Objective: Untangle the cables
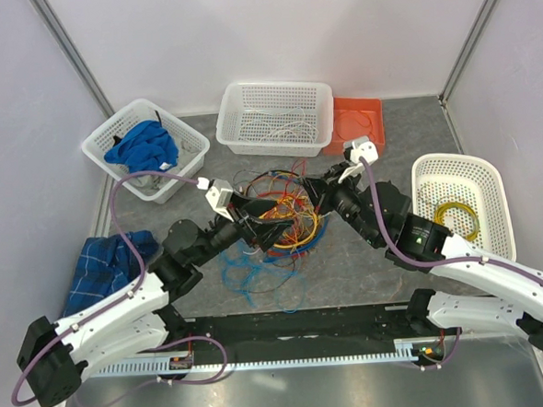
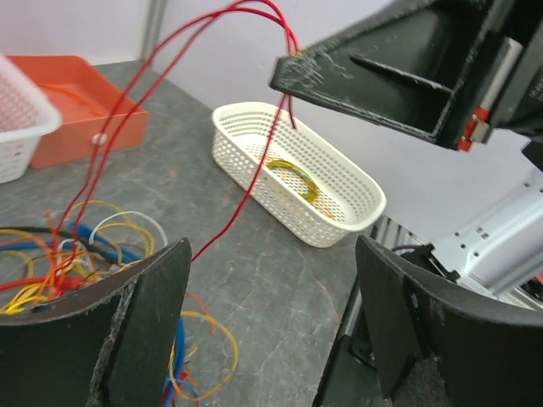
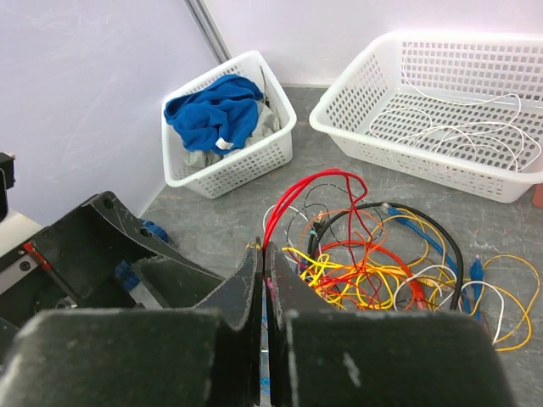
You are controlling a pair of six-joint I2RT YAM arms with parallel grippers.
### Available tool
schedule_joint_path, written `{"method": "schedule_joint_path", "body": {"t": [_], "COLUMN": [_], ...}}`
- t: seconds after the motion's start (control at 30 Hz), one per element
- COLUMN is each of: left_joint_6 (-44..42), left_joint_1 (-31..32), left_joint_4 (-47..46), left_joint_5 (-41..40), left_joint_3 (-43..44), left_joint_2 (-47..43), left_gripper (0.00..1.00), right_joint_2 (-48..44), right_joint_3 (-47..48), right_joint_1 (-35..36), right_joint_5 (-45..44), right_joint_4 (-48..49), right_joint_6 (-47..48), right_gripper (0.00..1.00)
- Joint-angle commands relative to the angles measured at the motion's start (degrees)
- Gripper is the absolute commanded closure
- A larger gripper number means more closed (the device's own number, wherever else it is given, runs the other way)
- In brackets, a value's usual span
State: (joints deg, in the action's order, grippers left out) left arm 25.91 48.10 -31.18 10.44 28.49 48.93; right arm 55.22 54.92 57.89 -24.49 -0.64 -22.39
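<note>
Right wrist view shows the right gripper [image 3: 263, 254] clamped on a red cable [image 3: 297, 184] rising from the cables [image 3: 373, 271] heaped on the table [image 3: 221, 225] just ahead, the left gripper [image 2: 271, 254] gaping wide beside that heap, with a white basket [image 3: 356, 93] and orange tray [image 1: 358, 115] beyond.
</note>
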Motion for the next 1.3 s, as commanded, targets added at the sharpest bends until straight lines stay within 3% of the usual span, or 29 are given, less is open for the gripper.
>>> {"method": "schedule_joint_path", "body": {"t": [0.0, 0.17, 0.33, 0.4, 0.43, 0.53, 0.57, 0.6, 0.63, 0.67, 0.7, 0.8, 1.0, 1.13, 1.27], "left_joint_6": [-3.23, -3.94, -4.99, -5.08, -5.26, -6.40, -6.66, -6.66, -6.84, -6.93, -6.23, -5.61, -5.35, -5.26, -5.26], "left_joint_1": [0.16, 0.16, 0.16, 0.16, 0.16, 0.16, 0.16, 0.16, 0.16, 0.16, 0.16, 0.07, 0.07, 0.07, 0.07], "left_joint_4": [-11.54, -13.38, -14.43, -15.05, -14.88, -12.96, -11.64, -10.14, -8.22, -3.93, -0.06, 16.90, 39.93, 46.98, 48.58], "left_joint_5": [3.99, -2.33, -3.50, -3.41, -3.41, -3.49, -4.45, -4.98, -5.25, -5.60, -7.60, -10.26, -9.56, -8.77, -7.89], "left_joint_3": [1.13, 3.15, 6.74, 8.15, 9.46, 10.97, 11.32, 11.76, 12.63, 13.16, 14.13, 21.59, 40.13, 51.37, 54.74], "left_joint_2": [2.48, 8.19, 13.46, 16.10, 16.90, 17.69, 17.35, 16.30, 15.33, 14.45, 13.49, 10.67, 12.15, 15.93, 18.22], "left_gripper": [0.17, 0.22, 0.25, 0.33, 0.38, 0.78, 0.98, 0.98, 0.98, 0.98, 0.98, 0.98, 0.98, 0.98, 0.98], "right_joint_2": [0.15, 0.41, 0.15, 0.06, -0.03, -0.64, -1.16, -1.52, -1.87, -2.31, -2.66, -4.77, -10.22, -9.61, -7.68], "right_joint_3": [3.00, 2.13, 1.07, 1.07, 1.07, 1.07, 1.07, 1.07, 1.33, 1.51, 1.68, 1.86, -3.40, -6.92, -9.47], "right_joint_1": [-0.06, -0.06, -0.06, -0.06, -0.14, 0.03, -0.06, 0.03, -0.06, -0.06, -0.06, -0.06, -0.14, -0.06, -0.14], "right_joint_5": [0.05, 2.08, 2.78, 3.22, 3.31, 3.14, 2.87, 2.43, 1.30, 0.33, -0.46, -5.82, -11.11, -5.94, 0.75], "right_joint_4": [1.00, 2.40, 3.28, 3.28, 3.28, 2.58, 1.97, 1.53, 1.00, -0.74, -1.54, -4.36, -1.74, 1.86, 8.70], "right_joint_6": [-1.16, -2.04, -2.74, -2.74, -2.74, -2.57, -2.22, -1.96, -1.78, -1.34, -1.16, 0.06, 2.70, 2.18, 1.56], "right_gripper": [1.00, 1.00, 1.00, 1.00, 1.00, 1.00, 1.00, 0.98, 0.85, 0.68, 0.43, 0.23, 0.22, 0.26, 0.29]}}
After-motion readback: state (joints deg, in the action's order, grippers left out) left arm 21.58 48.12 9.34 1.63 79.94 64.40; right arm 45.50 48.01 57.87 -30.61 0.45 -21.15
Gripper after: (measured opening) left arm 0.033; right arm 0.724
